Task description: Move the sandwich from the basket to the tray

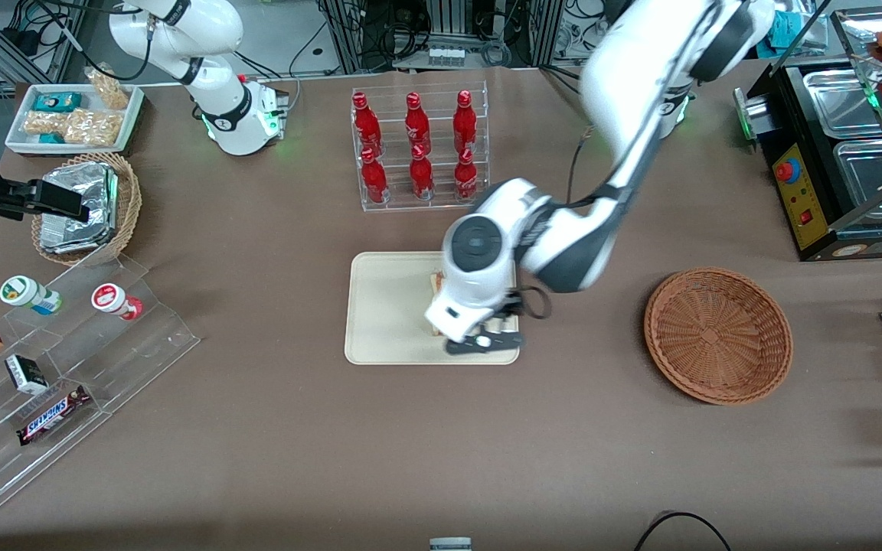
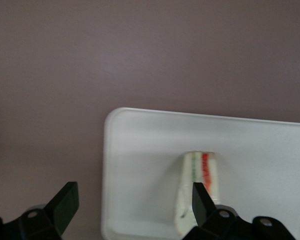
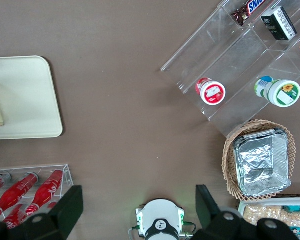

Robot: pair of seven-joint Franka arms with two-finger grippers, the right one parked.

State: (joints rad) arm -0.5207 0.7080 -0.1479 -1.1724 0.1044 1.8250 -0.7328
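Cream tray [image 1: 387,306] sits mid-desk in the front view, with the arm over it and the wicker basket [image 1: 718,334] empty toward the working arm's end. Only a sliver of sandwich [image 1: 436,283] shows, probably resting on the tray. At the wrist, the jaws [image 2: 132,207] stand spread, gripping nothing, with the sandwich [image 2: 200,192] lying inside the tray [image 2: 140,150]. Lifting straight up should avoid nudging it.

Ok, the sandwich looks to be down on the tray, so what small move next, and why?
Probably lift the gripper straight up. Its fingers are spread wide over the tray, and the sandwich rests on the tray surface well below them, not clamped. The basket sits empty, so rising vertically should clear the sandwich without nudging it.
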